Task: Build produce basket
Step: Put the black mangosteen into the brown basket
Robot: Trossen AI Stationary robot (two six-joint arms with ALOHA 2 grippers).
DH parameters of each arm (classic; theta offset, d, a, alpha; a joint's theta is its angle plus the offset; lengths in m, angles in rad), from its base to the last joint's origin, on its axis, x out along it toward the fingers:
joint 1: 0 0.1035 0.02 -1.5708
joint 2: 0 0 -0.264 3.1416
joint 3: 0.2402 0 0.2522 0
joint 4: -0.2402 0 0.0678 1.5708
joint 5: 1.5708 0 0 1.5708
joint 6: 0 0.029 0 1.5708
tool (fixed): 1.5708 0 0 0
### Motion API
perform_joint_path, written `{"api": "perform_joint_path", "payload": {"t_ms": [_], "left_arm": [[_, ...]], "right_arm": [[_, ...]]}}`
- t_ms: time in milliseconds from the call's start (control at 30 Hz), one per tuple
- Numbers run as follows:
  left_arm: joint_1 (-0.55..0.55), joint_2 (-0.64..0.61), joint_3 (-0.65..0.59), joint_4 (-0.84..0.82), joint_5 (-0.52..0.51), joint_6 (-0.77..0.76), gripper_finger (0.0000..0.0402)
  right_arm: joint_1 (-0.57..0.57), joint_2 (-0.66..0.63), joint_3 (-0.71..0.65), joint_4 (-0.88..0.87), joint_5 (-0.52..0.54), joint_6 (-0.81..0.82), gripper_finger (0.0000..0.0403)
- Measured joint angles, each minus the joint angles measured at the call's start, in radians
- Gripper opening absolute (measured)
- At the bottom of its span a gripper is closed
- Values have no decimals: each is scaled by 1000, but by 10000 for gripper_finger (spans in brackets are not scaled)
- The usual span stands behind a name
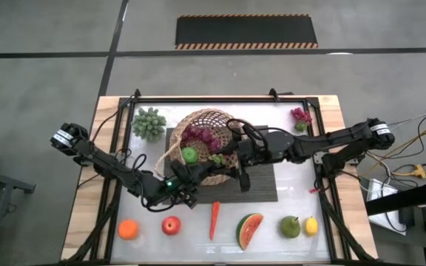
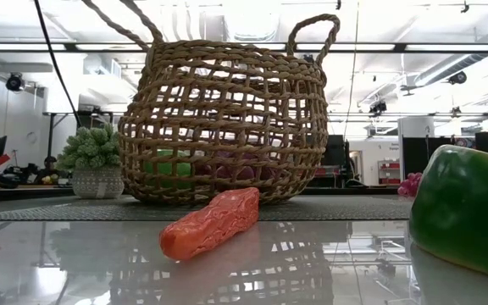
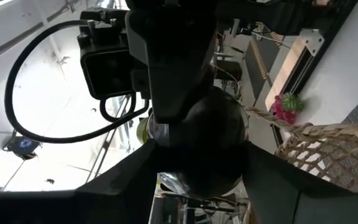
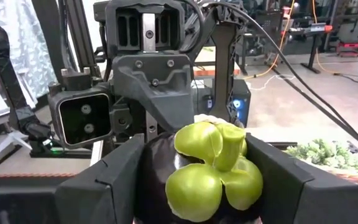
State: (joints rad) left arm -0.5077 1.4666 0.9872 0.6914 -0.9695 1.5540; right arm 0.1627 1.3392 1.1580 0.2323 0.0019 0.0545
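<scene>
Both arms meet just over the near rim of the basket [image 1: 211,118], and it looks like a handover in mid-air. The left gripper [image 3: 201,171] is clamped around the dark eggplant [image 4: 210,165]. The right gripper [image 4: 201,183] faces it head-on, its two fingers pressed against the eggplant's flanks, green leafy cap towards the camera. So two hands grip one small round vegetable, above the mat's front half.

The basket stands upright on the dark ribbed mat [image 1: 261,185], with purple grapes [image 1: 198,134] and a green apple [image 1: 189,154] inside. Along the front of the table wait the orange [image 1: 128,230], red apple [image 1: 171,224], carrot [image 1: 214,219], watermelon slice [image 1: 249,230], pear [image 1: 290,226] and lemon [image 1: 310,225].

The danger is the exchange itself. The eggplant is smooth and round. If the left fingers let go before the right pair bites properly, it probably squirts out and drops. It may then miss the rim and roll among the waiting fruit. If the arms pull apart while both are gripping, they could twist it loose. The wrists are crowded near the wicker handles, so a careless retreat might snag one.
</scene>
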Motion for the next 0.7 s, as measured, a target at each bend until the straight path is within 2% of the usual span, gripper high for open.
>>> {"api": "perform_joint_path", "payload": {"t_ms": [133,400,533,700], "left_arm": [[0,0,0,2,0,-4,208],[4,-3,-6,15,1,-59,289],[4,-27,-30,12,4,-57,312],[2,-123,-84,15,57,-156,313]], "right_arm": [[0,0,0,-3,0,-3,224],[-3,-7,-1,-22,-2,-17,223],[-22,-18,-2,-62,-1,-2,223],[-52,-33,-2,-148,111,9,223]]}}
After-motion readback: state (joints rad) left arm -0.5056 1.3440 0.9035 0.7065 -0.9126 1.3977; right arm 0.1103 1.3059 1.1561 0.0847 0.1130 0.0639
